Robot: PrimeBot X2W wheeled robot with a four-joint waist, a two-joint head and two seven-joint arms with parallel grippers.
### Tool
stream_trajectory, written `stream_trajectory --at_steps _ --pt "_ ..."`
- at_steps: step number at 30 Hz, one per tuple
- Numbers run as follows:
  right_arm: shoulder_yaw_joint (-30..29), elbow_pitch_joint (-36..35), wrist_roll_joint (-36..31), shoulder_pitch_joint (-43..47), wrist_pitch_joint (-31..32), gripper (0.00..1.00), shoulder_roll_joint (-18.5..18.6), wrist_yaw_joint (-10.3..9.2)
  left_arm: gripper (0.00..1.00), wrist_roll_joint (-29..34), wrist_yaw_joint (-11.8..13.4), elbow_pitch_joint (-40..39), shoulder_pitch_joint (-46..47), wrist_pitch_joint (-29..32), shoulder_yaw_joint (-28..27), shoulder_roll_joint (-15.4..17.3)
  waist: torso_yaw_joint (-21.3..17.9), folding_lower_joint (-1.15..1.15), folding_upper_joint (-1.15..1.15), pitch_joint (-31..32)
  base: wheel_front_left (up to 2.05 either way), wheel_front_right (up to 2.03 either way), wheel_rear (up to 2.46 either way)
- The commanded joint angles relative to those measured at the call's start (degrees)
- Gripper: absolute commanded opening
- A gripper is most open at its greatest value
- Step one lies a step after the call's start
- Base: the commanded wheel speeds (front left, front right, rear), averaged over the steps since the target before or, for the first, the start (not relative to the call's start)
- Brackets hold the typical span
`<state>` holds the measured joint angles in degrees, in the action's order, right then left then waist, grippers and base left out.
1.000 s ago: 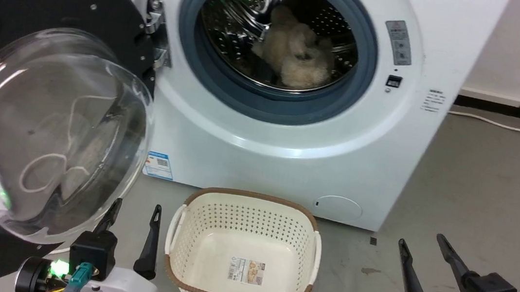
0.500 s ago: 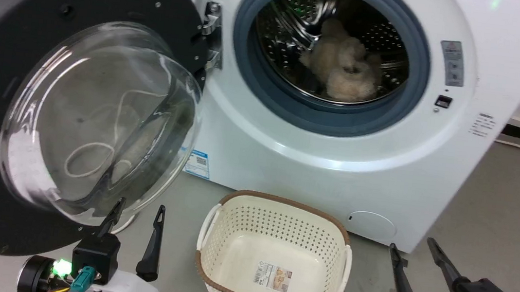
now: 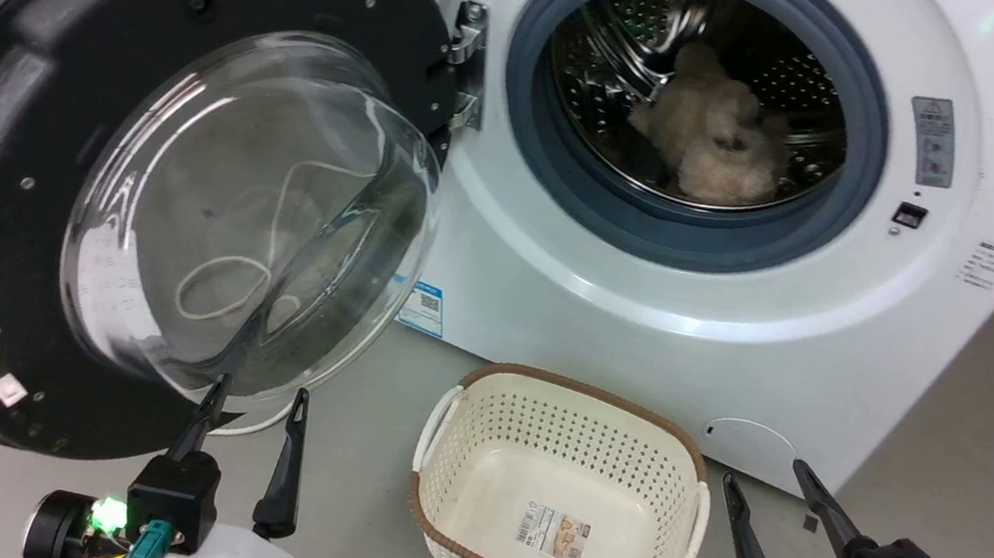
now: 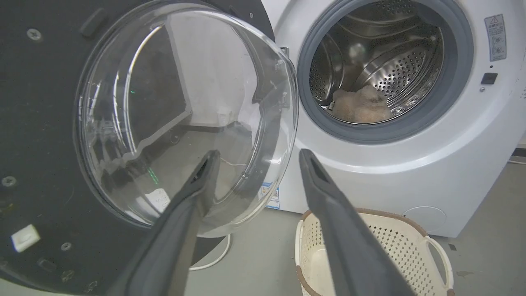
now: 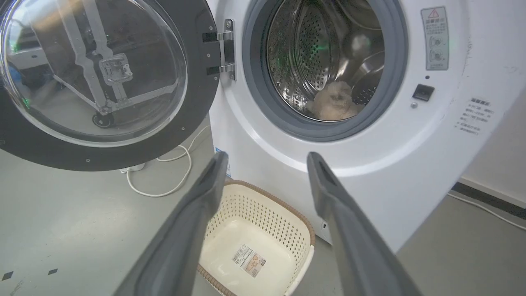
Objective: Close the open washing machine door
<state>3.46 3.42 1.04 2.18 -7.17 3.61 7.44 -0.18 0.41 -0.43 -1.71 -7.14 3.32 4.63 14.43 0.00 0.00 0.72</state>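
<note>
- Washing machine door (image 3: 180,187) wide open, folks: it hangs out to my left on its metal hinge (image 3: 468,65), black ring facing me and clear glass bowl bulging my way.
- Ahead and to the right stands the white washing machine (image 3: 642,324), and its grey-rimmed steel drum (image 3: 766,57) is fully on show.
- Down in the drum lies a fluffy beige bundle (image 3: 709,144), slumped against the perforated wall.
- My left gripper (image 3: 259,389) sits low at the lower left of the head view. Its two dark fingers are spread apart with nothing between them.
- Its tips reach up to the lower edge of the glass bowl. From my left wrist, one finger crosses in front of the glass and the other points at the machine's front. Whether I am touching the glass, I cannot tell.
- Over on the other side, my right gripper (image 3: 763,472) is low at the lower right, fingers parted and empty. They point up at the machine's lower front, well apart from the door.
- Between my two grippers a cream perforated basket (image 3: 555,426) with a brown rim rests on the grey floor (image 3: 986,419), just before the machine, with a label on its bottom.
- A white cable (image 5: 172,181) loops across the floor beneath the door.
</note>
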Motion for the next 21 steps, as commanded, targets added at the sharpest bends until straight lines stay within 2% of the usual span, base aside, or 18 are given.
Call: stream_trajectory --at_steps 1,21 --pt "0.2 0.3 0.4 -0.2 -0.5 1.0 0.4 0.02 1.0 -0.3 0.4 -0.3 -0.6 -0.6 0.2 0.5 0.5 0.0 0.0 0.0 0.0 0.0 0.0" --pt "1.4 1.2 0.6 1.3 -3.2 1.0 0.7 0.03 1.0 -0.2 0.2 -0.3 -0.7 -3.2 2.0 1.6 5.7 0.0 0.0 0.0 0.0 0.0 0.0"
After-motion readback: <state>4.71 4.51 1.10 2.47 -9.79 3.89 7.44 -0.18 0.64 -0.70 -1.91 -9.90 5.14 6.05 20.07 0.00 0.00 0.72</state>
